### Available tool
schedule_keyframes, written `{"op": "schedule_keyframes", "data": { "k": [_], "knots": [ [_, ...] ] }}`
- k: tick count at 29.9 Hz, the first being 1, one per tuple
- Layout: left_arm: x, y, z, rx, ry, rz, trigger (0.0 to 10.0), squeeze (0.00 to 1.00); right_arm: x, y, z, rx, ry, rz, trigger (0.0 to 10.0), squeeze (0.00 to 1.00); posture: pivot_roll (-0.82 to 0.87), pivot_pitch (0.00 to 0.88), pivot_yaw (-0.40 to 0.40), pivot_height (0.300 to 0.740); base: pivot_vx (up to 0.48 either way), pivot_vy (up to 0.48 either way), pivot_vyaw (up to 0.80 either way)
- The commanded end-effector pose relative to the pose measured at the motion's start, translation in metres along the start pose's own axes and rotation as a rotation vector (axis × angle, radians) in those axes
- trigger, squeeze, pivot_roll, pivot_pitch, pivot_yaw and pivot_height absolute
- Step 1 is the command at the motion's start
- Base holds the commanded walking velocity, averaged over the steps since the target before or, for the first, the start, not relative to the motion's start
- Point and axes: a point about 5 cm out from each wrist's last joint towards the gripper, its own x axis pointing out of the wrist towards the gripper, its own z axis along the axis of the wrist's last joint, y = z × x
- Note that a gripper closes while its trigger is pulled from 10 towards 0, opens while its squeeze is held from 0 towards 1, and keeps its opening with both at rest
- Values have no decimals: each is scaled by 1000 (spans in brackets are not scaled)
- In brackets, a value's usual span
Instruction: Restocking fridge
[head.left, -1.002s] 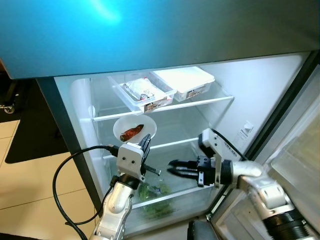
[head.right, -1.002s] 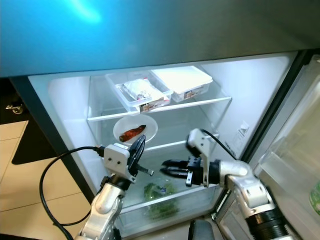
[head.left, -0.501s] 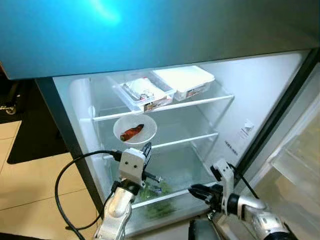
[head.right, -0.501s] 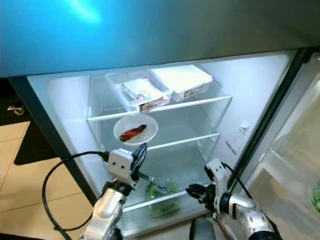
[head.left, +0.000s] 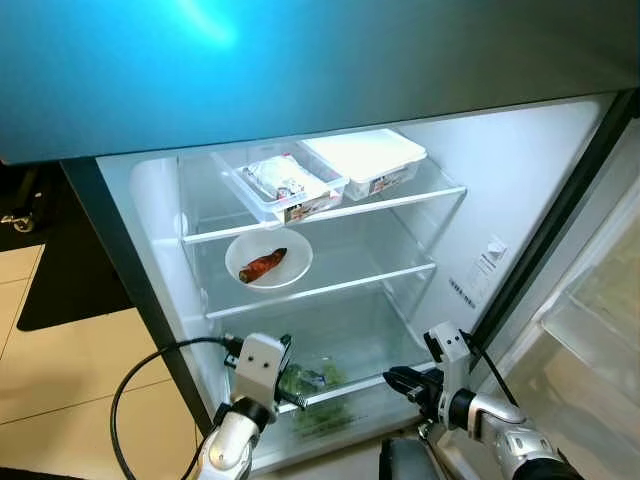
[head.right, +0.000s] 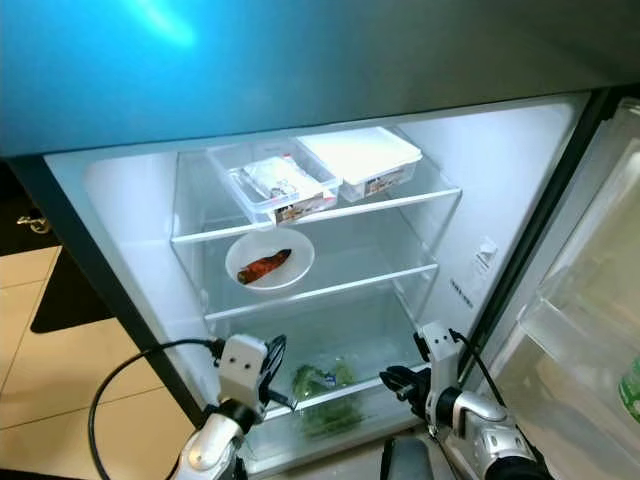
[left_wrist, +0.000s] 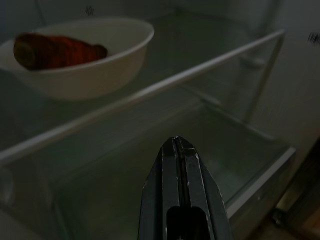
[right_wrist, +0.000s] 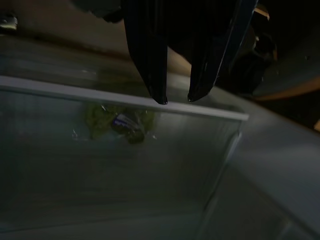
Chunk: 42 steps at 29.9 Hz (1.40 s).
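This is a home kitchen. An open fridge (head.left: 470, 190) stands before the camera, with glass shelves (head.left: 330, 212) carrying food boxes (head.left: 365, 160), a white bowl (head.left: 268, 260) with a piece of food, and leafy greens (head.right: 318, 382) in the bottom drawer. Beige floor tiles (head.left: 60, 370) lie at the fridge's left edge.

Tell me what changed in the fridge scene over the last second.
Both arms came down and back. The right gripper withdrew from mid-fridge to the front edge of the bottom drawer, fingers slightly apart, holding nothing. The left gripper sank from beside the bowl to drawer level, fingers shut. The bowl, both containers and the bagged greens stayed put.
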Motion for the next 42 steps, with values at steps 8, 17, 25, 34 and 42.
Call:
{"op": "schedule_keyframes", "data": {
  "k": [8, 17, 25, 34, 42],
  "knots": [
    [-20, 10, -37, 45, 175, -1, 10000, 0, 4, 2, -9, 63, -14, -24, 10000, 0, -102, 0, -4, 591, 0, 0, 0],
    [-20, 13, -40, 50, 182, -1, 10000, 0, 4, 4, -20, 83, 4, -38, 10000, 0, -98, 0, -4, 631, 0, 0, 0],
    [-12, 10, -34, 72, 141, -44, 10000, 0, 4, 4, -27, 91, 22, -63, 10000, 0, -99, 0, -1, 651, 0, 0, 0],
    [-4, 4, -27, 110, 99, -100, 10000, 0, 4, 3, -28, 94, 24, -76, 10000, 0, -99, 0, 2, 651, 0, 0, 0],
    [-5, 3, -29, 124, 108, -115, 10000, 0, 3, 3, -31, 127, 10, -70, 10000, 0, -98, 0, 2, 651, 0, 0, 0]
  ]
}}
